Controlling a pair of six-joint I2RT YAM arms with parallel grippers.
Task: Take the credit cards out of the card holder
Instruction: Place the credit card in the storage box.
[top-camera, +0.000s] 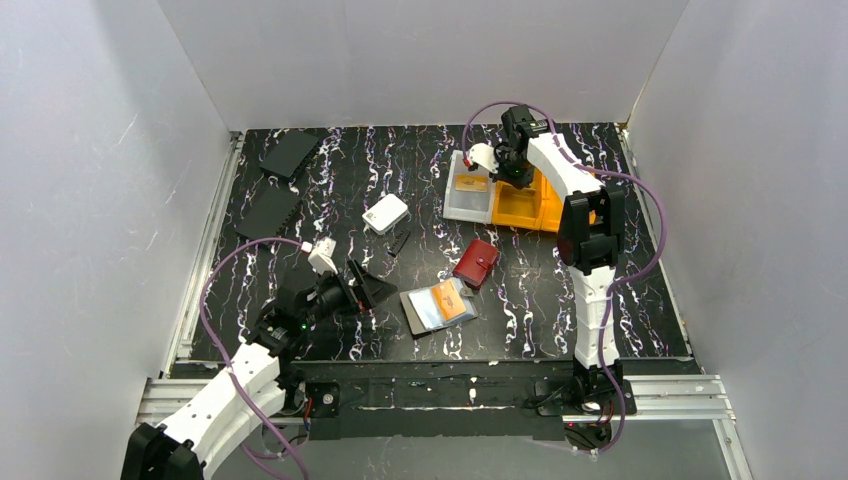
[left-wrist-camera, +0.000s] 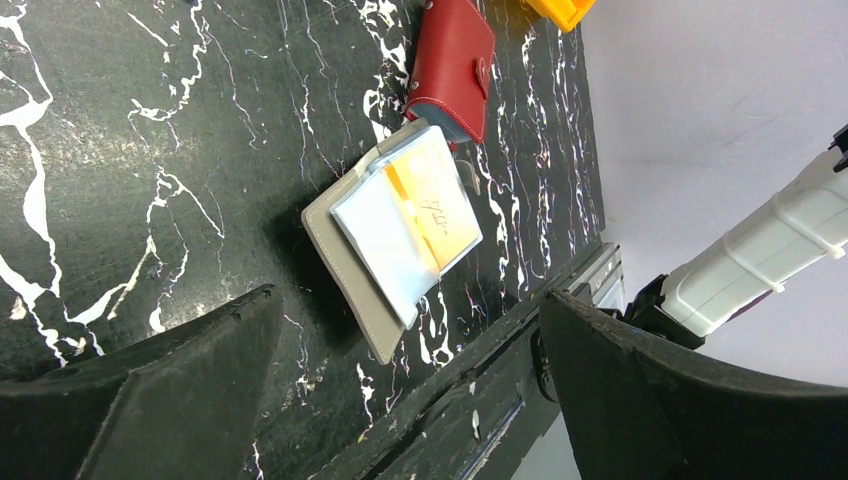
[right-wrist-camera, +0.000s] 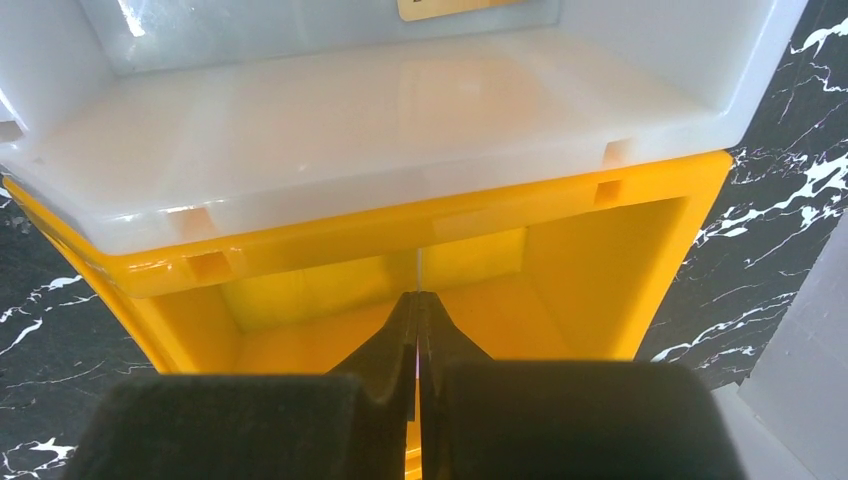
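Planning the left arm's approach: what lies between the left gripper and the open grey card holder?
Nothing: only bare marbled tabletop separates the left gripper from the card holder, seen in the left wrist view.

The surface (top-camera: 330, 190) is black with white marble-ish veins running all over it. Over on the far left there's a flat black panel (top-camera: 290, 153), with a second black panel (top-camera: 268, 212) a bit nearer. Around the middle sits a small white box (top-camera: 385, 213), and a little dark strip (top-camera: 399, 242) lies just beside it. Far right side has a white bin (top-camera: 462, 208) pushed right up against a yellow bin (top-camera: 520, 210). Closer in, a red wallet (top-camera: 477, 263) lies shut, and just beside it the grey card holder (left-wrist-camera: 350, 270) lies flat, opened up.
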